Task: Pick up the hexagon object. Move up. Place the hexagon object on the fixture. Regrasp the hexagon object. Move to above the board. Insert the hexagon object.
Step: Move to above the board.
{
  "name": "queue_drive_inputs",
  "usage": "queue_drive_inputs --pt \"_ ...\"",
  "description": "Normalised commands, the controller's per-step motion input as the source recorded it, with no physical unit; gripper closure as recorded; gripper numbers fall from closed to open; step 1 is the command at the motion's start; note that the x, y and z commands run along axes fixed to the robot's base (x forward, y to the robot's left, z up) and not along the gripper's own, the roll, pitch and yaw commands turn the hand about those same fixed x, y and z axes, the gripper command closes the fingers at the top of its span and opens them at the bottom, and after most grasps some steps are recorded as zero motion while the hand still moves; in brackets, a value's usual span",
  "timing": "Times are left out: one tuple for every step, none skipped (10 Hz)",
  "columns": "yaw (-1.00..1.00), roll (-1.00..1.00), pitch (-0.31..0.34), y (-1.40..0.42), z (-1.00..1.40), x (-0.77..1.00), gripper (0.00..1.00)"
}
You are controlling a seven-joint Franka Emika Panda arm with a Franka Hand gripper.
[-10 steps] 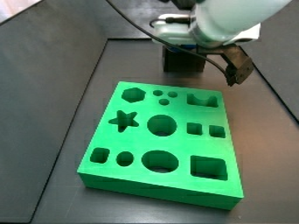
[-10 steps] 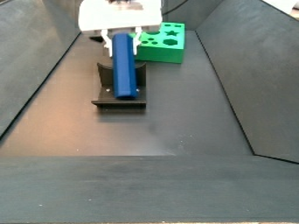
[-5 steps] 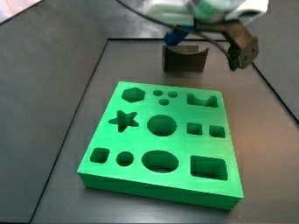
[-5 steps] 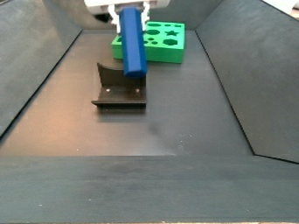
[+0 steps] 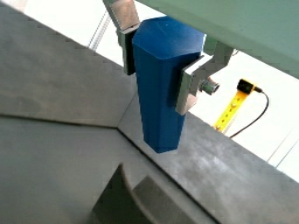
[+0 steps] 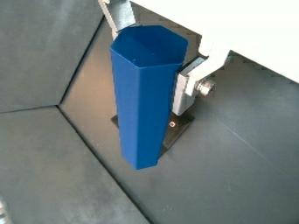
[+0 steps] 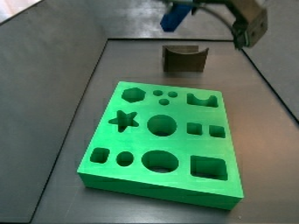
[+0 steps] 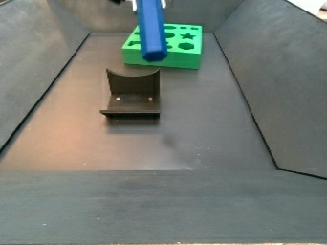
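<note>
Board (image 7: 163, 140) is lying flat on the dark counter (image 8: 192, 124), cut-outs facing up; in a side view it is showing at the far end (image 8: 169, 47).

Fixture (image 8: 132, 94) is sitting on the counter near one edge of the board, notch up, nothing resting in it.

Bar (image 8: 151, 29) is hanging tilted in the air, well above the fixture and apart from it; in a side view only its lower end is showing at the frame's top (image 7: 176, 15).

Hand (image 6: 158, 66) is sitting up high over the fixture, clamped on the bar's upper part: in both wrist views the silver fingers (image 5: 194, 77) are pressing on opposite faces of the bar (image 5: 163, 87), most of its length sticking out past them.
</note>
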Motion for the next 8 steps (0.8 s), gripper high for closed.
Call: queue_drive_inputs --pt "-0.01 -0.05 -0.007 -0.06 1.0 -0.15 1.0" --pt "-0.01 -0.05 -0.004 -0.04 1.0 -0.14 1.0" --pt "-0.01 -0.05 -0.002 -0.03 1.0 -0.14 1.0" --pt "-0.01 -0.05 -0.002 -0.01 0.86 -0.11 1.0" --pt "-0.02 -0.05 -0.001 -0.01 0.76 -0.1 1.0" --pt "-0.01 -0.05 0.011 0.01 0.51 -0.07 1.0" --pt "-0.01 -0.05 0.015 0.01 0.42 -0.06 1.0" --pt "-0.01 -0.06 0.027 0.01 0.22 -0.05 1.0"
